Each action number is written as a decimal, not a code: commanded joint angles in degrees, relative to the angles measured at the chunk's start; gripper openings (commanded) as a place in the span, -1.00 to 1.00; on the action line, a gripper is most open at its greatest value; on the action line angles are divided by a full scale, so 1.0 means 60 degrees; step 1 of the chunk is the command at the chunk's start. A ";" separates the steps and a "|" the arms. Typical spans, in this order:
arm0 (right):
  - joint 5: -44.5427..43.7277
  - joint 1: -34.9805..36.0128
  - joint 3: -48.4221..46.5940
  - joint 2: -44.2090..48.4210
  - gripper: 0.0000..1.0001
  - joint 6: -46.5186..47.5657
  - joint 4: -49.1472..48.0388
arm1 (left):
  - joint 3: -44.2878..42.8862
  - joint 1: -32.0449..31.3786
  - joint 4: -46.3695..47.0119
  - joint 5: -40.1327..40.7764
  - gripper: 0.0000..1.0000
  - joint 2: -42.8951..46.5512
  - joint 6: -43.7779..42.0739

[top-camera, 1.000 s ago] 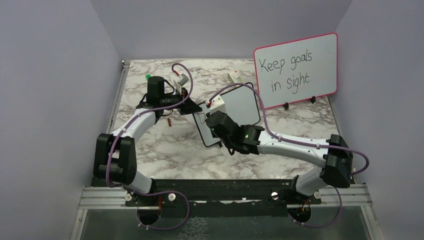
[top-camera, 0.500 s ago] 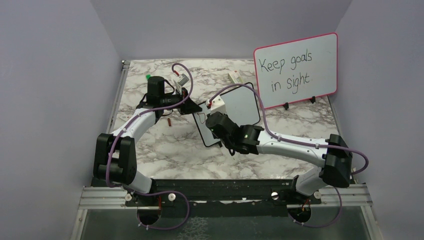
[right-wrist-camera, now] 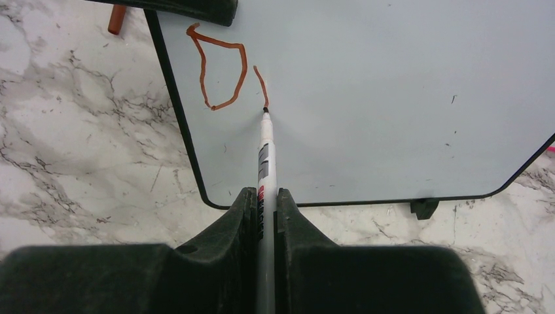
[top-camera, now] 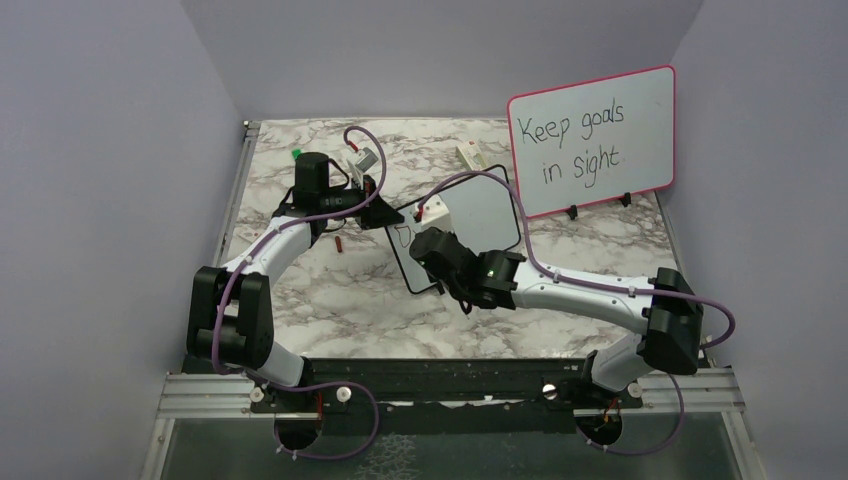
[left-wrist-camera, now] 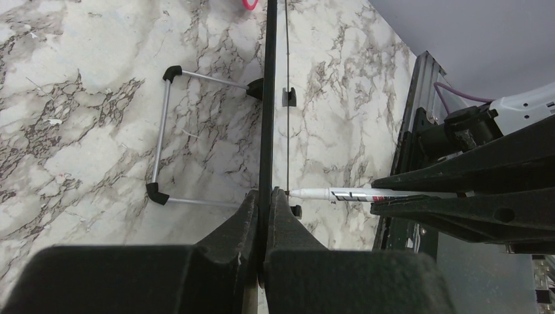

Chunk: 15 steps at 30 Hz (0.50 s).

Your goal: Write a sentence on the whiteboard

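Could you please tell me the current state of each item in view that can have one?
whiteboard: propped up on its stand, mostly blank.
sentence: barely begun; a red "D" and one further stroke.
marker: uncapped, tip touching the whiteboard.
left gripper: shut on the whiteboard's edge.
right gripper: shut on the marker.
pink-framed board: upright, reads "Keep goals in sight".

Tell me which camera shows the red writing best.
The right wrist view: the red writing, a loop and stroke, faces the camera. The top view shows a faint mark on the whiteboard; the left wrist view sees the board edge-on.
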State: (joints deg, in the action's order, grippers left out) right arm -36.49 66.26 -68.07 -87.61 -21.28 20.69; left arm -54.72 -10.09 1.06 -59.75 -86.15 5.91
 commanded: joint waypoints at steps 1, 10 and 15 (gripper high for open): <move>-0.0020 -0.0057 -0.0183 -0.0153 -0.99 -0.0058 -0.0004 | 0.0214 -0.0333 -0.1012 0.0627 -1.00 -0.0451 -0.0558; -0.0517 -0.0067 -0.0312 -0.0057 -0.99 0.0362 -0.0519 | 0.0184 -0.0344 -0.1077 0.0627 -1.00 -0.0482 -0.0589; -0.0610 -0.0082 -0.0355 -0.0033 -0.99 0.0519 -0.0707 | 0.0175 -0.0341 -0.1116 0.0627 -1.00 -0.0502 -0.0616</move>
State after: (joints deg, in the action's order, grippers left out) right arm -37.30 66.26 -68.18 -87.64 -19.40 19.59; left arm -54.92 -10.11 0.73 -59.75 -86.26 5.72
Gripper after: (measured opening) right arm 0.156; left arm 0.026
